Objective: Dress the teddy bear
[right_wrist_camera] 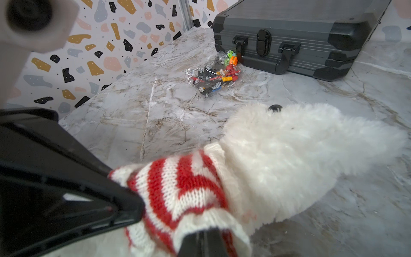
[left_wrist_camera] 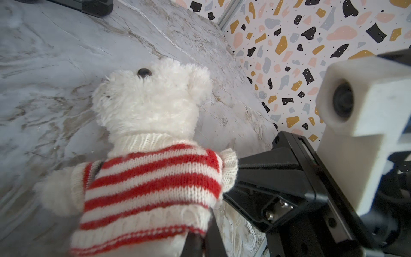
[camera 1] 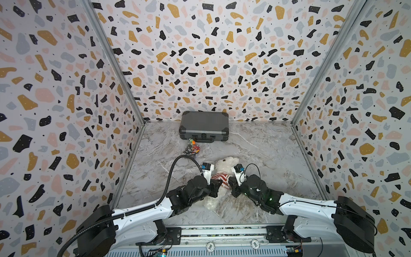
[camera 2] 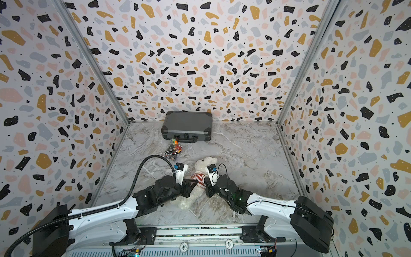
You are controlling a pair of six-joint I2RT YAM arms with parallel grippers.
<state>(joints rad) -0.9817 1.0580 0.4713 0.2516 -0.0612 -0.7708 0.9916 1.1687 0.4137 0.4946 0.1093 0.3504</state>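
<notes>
Beyond teddy bear [camera 1: 226,163]: brick bag [camera 1: 192,148], case [camera 1: 203,126]

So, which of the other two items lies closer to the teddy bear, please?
The clear bag of bricks, just beyond the teddy bear; the grey case sits farther back.

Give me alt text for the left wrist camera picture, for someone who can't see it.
A fluffy white teddy bear in a red-and-white striped sweater lies on a marble table, seen close up. The right claw pinches the sweater's sleeve cuff, the left claw its hem; a terrazzo wall stands behind.
</notes>
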